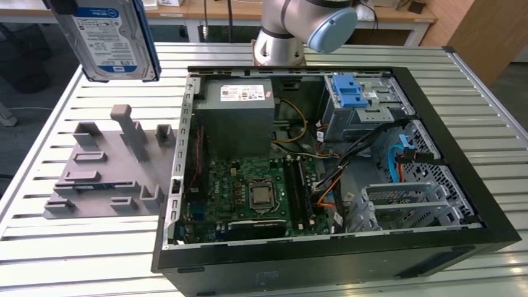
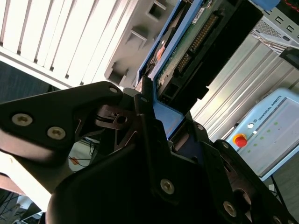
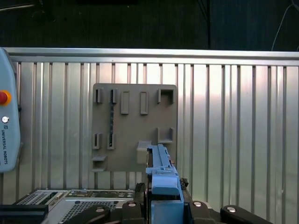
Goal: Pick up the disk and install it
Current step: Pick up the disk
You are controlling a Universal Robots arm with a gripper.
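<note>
Slatted table (image 1: pixel 83 247): disk (image 1: pixel 111 40) hangs above grey holder (image 1: pixel 103 170).

Silver-grey tubular arm (image 1: pixel 279 37), pale blue joint cap (image 1: pixel 332 29); matte black gripper (image 2: pixel 161 116), silver screws (image 2: pixel 167 186)

One disk (image 1: pixel 114 38) is counted in the exterior view, and one gripper (image 2: pixel 152 105) in the second wrist view. One robot arm (image 1: pixel 301 25) is recorded. One open computer case (image 1: pixel 330 266) and one slatted table (image 1: pixel 83 253) are noted. Inside the case are counted one grey power supply box (image 1: pixel 239 114), one blue latch bracket (image 1: pixel 349 93), one green motherboard (image 1: pixel 247 179) with one processor socket (image 1: pixel 262 196), and one metal drive cage (image 1: pixel 412 204). One grey fixture plate (image 1: pixel 99 179) is recorded. One control pendant (image 3: pixel 8 135) bearing one red button (image 3: pixel 3 98) is counted in the first wrist view
</note>
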